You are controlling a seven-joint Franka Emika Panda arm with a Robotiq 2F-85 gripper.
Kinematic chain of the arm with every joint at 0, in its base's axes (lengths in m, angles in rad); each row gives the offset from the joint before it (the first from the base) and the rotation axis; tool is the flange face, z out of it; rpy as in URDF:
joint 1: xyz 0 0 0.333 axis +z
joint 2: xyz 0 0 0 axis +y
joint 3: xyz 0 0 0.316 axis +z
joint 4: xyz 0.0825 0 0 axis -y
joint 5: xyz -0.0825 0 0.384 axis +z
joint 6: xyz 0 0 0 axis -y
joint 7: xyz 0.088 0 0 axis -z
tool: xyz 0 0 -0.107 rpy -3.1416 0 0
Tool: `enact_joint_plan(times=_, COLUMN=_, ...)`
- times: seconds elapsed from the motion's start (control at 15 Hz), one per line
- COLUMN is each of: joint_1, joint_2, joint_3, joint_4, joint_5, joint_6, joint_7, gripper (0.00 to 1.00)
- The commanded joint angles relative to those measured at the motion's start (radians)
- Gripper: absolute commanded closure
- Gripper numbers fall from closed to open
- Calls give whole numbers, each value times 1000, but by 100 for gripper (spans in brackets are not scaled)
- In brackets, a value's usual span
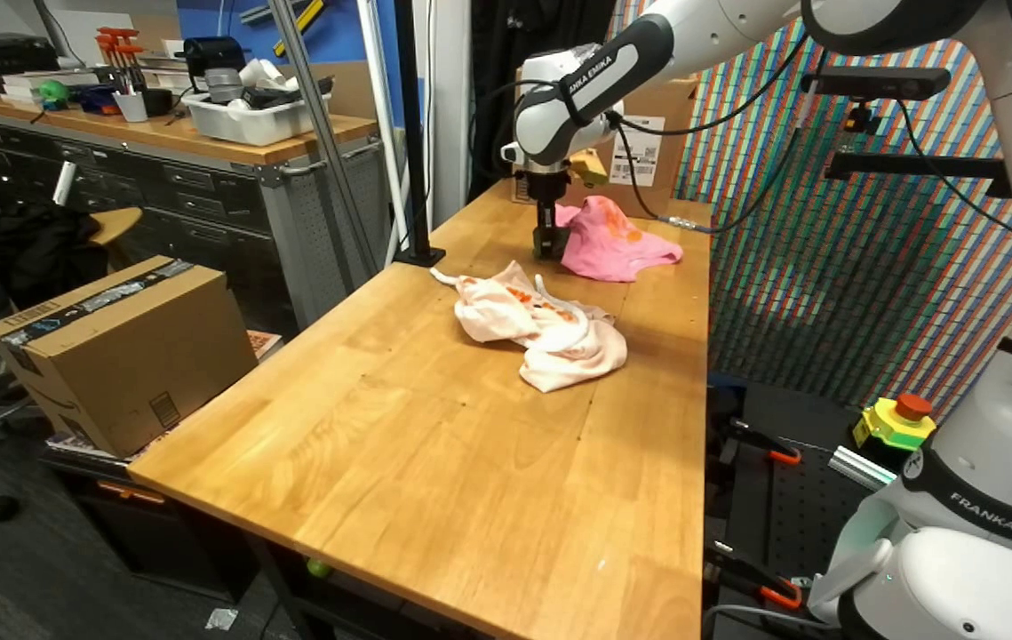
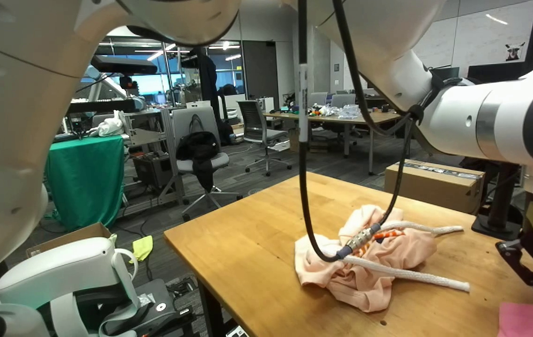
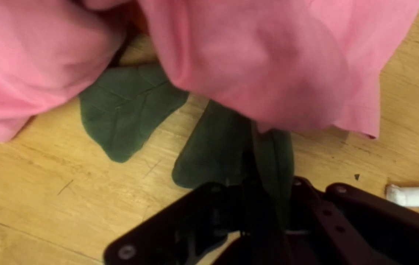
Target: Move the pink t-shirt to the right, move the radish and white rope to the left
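By the black two-fingered gripper (image 3: 264,180), low in the wrist view, a dark green stitched radish leaf (image 3: 279,158) seems pinched, its top covered by the pink cloth t-shirt (image 3: 257,66) above. Radish-moving is presumed in hand; a leftward pull is needed.

Rope (image 2: 411,274) on cloth (image 2: 369,295), leaves (image 3: 130,110) partly under t-shirt (image 3: 253,73), table (image 1: 399,444) beneath

Arm (image 1: 714,31) ext'd, wrist (image 1: 550,120) bent dn; claw (image 1: 549,242) approx. vert., pointing dn, jaws clamped

Pink t-shirt (image 2: 532,321), cropped at lower right in an exterior view, partly hides green leaves (image 3: 130,114) at the wrist view's center.
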Motion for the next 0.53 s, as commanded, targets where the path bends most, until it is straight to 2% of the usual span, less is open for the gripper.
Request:
enact_joint_plan(times=0.0, joint_1=36, joint_2=-82, joint_3=-11, joint_4=-33, joint_5=-31, joint_6=8, joint_7=64, gripper=98)
enact_joint_plan(times=0.47, joint_1=98, joint_2=-244, joint_3=-8, joint_4=-71, joint_5=-45, joint_6=23, joint_7=229, gripper=98)
